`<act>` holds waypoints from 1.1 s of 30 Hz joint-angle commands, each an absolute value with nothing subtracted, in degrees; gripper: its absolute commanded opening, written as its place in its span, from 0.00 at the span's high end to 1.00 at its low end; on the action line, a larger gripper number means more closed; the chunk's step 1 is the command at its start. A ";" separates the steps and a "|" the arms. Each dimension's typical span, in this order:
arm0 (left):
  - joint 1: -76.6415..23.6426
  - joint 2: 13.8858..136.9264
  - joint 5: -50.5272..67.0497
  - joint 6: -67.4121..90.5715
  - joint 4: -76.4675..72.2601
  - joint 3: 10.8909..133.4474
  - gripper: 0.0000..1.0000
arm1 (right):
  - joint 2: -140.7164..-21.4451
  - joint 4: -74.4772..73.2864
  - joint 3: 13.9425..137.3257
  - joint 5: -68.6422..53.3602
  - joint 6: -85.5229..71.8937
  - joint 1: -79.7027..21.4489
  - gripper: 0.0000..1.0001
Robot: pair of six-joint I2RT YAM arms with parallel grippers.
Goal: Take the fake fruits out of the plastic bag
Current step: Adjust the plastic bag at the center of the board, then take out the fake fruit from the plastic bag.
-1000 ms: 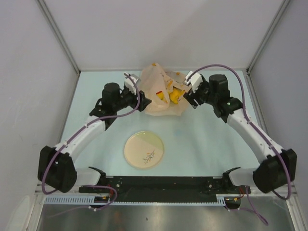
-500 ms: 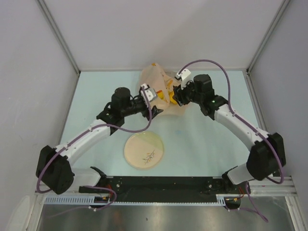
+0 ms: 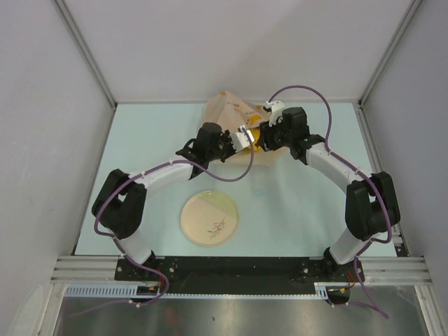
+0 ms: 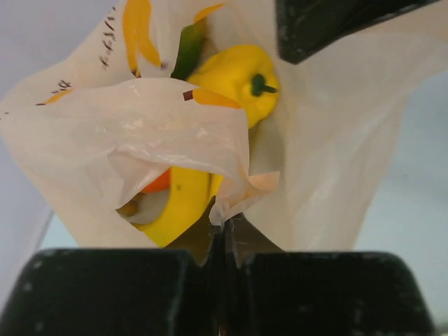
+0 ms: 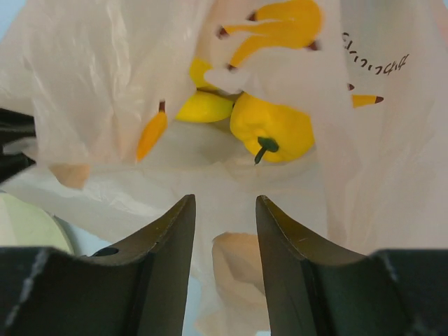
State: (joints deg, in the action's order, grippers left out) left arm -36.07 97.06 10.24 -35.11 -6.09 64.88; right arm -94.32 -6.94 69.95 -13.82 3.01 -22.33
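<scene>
The plastic bag [image 3: 225, 112] lies crumpled at the back middle of the table, its mouth toward the arms. My left gripper [image 3: 242, 136] is shut on a fold of the bag's rim [image 4: 231, 203]. Through the mouth I see fake fruits: a yellow pepper piece [image 4: 234, 77], a banana [image 4: 180, 206], a bit of orange ball [image 4: 158, 183] and a green piece [image 4: 187, 50]. My right gripper [image 3: 263, 137] faces the bag from the right with its jaws [image 5: 224, 203] partly open over the bag film. The pepper [image 5: 273, 126] lies just ahead of them.
A round cream plate [image 3: 209, 218] with a twig drawing sits on the table in front of the bag, between the two arms. Its rim [image 5: 24, 224] shows at the lower left of the right wrist view. White walls enclose the table on three sides.
Both arms swung inward to the bag's mouth. The left gripper went from open to shut on the bag's rim. The right gripper's jaws narrowed.
</scene>
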 commanded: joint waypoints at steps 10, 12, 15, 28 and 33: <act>-29.09 81.83 11.51 -7.48 -0.53 65.93 1.00 | -96.24 -0.62 72.42 -13.09 15.10 -26.44 0.55; -29.09 80.34 10.99 -5.11 -0.44 63.46 1.00 | -97.03 -0.53 72.68 -13.71 19.31 -28.47 0.55; -28.13 78.93 9.67 -1.69 1.93 61.79 1.00 | -98.78 0.97 74.43 -16.95 25.47 -30.50 0.55; -24.27 73.92 3.44 2.63 4.74 55.63 1.00 | -120.66 -8.96 98.69 -19.42 40.06 -30.85 0.52; -20.66 75.23 -0.45 11.60 7.21 55.46 1.00 | -125.41 -12.65 103.26 -25.03 48.41 -29.80 0.26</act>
State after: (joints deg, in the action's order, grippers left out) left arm -23.55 76.07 2.96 3.92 5.41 55.83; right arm -122.43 -7.86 98.67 -19.68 40.10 -30.74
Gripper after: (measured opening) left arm 0.008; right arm 0.690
